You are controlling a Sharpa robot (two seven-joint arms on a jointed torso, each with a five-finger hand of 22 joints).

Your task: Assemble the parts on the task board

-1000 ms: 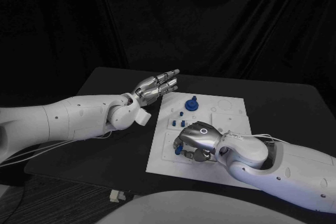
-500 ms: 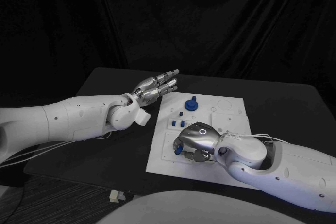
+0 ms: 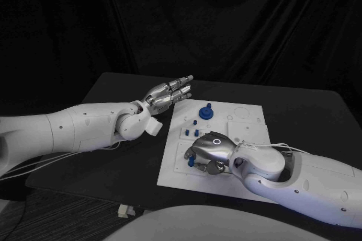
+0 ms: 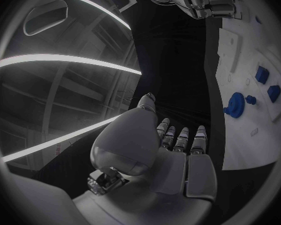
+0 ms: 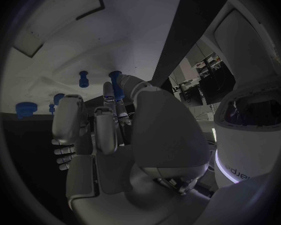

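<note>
The white task board lies in the middle of the black table. My right hand is curled over its near left part, and its fingertips pinch a small blue part, which the right wrist view shows as a blue peg between thumb and finger. A round blue part stands at the board's far side, with small blue pegs just before my right hand. My left hand hovers past the board's far left corner, fingers straight and apart, holding nothing. The left wrist view shows the round blue part on the board.
Bare black table stretches left of the board under my left arm, and more lies to the board's right. Dark curtains close off the back. Empty round and square recesses mark the board's far right.
My right hand has crept slightly left over the board's near left part, the blue part moving with it. My left hand has stayed still.
</note>
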